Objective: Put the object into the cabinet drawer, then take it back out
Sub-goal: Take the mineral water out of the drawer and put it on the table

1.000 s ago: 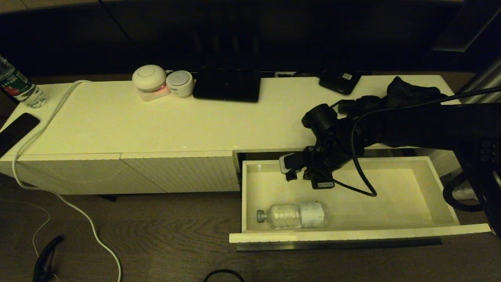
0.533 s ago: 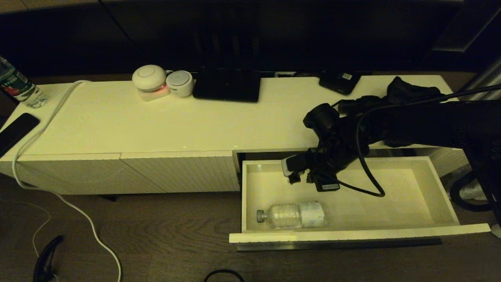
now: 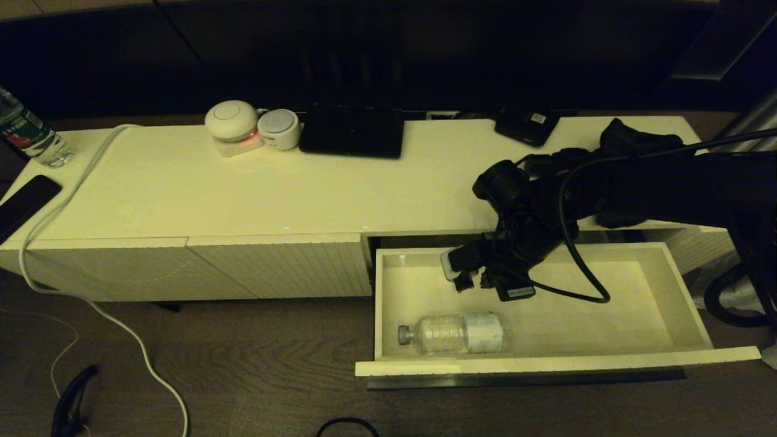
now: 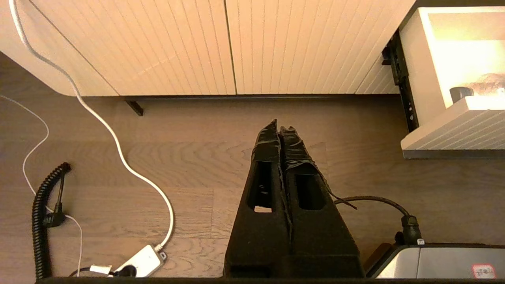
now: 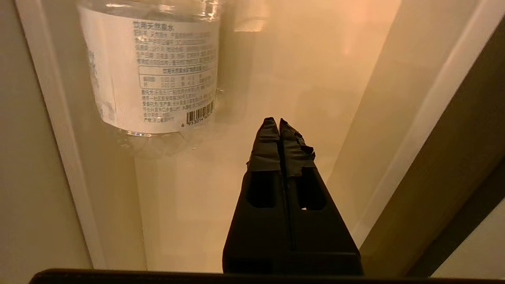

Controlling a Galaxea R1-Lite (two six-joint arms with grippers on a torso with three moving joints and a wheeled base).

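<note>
Since a second ago, the right gripper has shifted slightly rightward over the open cabinet drawer, while the bottle has stayed put. Its fingers are clenched together, grasping nothing, above the drawer floor near the back wall. That bottle lies on its side against the drawer's front wall, cap toward the drawer's left end. Over the floor left of the drawer, the left gripper is clenched too.
</note>
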